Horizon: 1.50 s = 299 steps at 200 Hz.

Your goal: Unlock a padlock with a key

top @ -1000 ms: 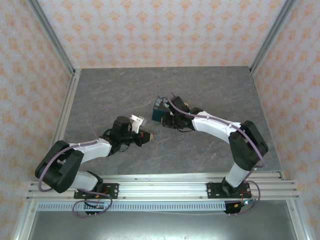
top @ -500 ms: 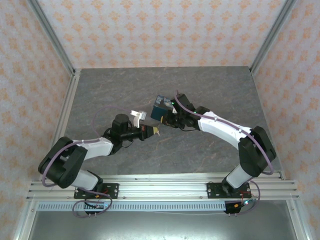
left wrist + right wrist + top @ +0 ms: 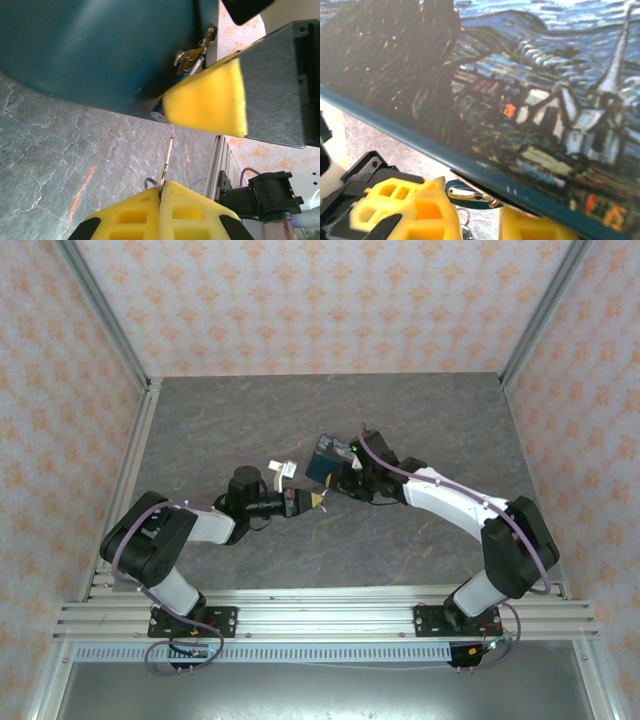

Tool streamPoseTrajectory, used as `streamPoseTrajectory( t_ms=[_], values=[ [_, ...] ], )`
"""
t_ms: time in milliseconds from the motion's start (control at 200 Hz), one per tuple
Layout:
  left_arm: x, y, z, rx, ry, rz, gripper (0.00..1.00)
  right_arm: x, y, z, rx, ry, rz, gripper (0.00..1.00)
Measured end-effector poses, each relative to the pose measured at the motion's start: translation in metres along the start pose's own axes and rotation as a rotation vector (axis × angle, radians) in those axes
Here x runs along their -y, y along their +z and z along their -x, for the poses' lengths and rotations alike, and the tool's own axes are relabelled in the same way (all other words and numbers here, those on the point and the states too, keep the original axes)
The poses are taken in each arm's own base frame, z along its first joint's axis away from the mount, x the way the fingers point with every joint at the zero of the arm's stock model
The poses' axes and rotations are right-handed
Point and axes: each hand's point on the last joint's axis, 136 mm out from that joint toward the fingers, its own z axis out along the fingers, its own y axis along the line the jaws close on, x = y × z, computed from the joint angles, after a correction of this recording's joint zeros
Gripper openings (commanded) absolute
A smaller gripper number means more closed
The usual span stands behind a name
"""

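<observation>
Left jaws clamped tight on the thin silver key (image 3: 167, 157) -- I'd square its tip to the tiny brassy metal padlock (image 3: 191, 54), pinched in the right jaws beside the blue painted box (image 3: 100, 50) -- then ease in.

The box (image 3: 322, 454) is held up above the surface (image 3: 220, 420), a little right of its middle. The left pincer (image 3: 160, 197) is just near-left of it, and its key (image 3: 166, 159) points to the padlock (image 3: 192, 54) on the box side. The right pincer (image 3: 342, 481) is at the box's near right corner.
</observation>
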Motion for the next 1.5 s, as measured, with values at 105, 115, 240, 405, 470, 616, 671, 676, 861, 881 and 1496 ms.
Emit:
streamPoseTrajectory(
  t_ms=[105, 115, 240, 405, 470, 616, 671, 676, 861, 881, 1496],
  values=[
    [0.0, 0.002, 0.004, 0.003, -0.006, -0.023, 0.0, -0.001, -0.005, 0.003, 0.008, 0.011, 0.017, 0.0],
    [0.0, 0.002, 0.004, 0.004, -0.008, -0.024, 0.0, 0.0, -0.005, 0.003, 0.008, 0.012, 0.018, 0.0],
    [-0.001, 0.004, 0.006, 0.002, -0.02, -0.043, 0.0, 0.001, -0.006, 0.004, 0.01, 0.02, 0.026, 0.0],
    [-0.001, 0.008, 0.007, -0.003, -0.013, -0.066, 0.0, 0.001, -0.006, 0.003, -0.002, 0.029, 0.036, 0.0],
    [-0.003, 0.009, 0.005, -0.011, -0.016, -0.07, 0.0, 0.0, -0.006, 0.003, -0.007, 0.033, 0.045, 0.0],
    [-0.011, 0.013, 0.001, -0.026, -0.028, -0.07, 0.0, -0.001, -0.006, 0.003, -0.021, 0.056, 0.066, 0.0],
    [-0.013, 0.015, 0.0, -0.031, -0.029, -0.074, 0.0, -0.001, -0.006, 0.003, -0.025, 0.061, 0.072, 0.0],
    [-0.014, 0.015, -0.001, -0.032, -0.029, -0.074, 0.0, -0.001, -0.006, 0.003, -0.026, 0.062, 0.073, 0.0],
    [-0.017, 0.016, -0.003, -0.037, 0.003, -0.07, 0.0, 0.0, 0.0, -0.001, -0.057, 0.071, 0.08, 0.0],
    [-0.017, 0.015, -0.003, -0.038, 0.015, -0.067, 0.0, 0.0, 0.0, -0.001, -0.06, 0.071, 0.08, 0.0],
    [-0.014, 0.007, 0.007, 0.019, 0.22, -0.001, 0.0, -0.002, 0.003, 0.0, -0.068, 0.073, 0.083, 0.0]
  ],
)
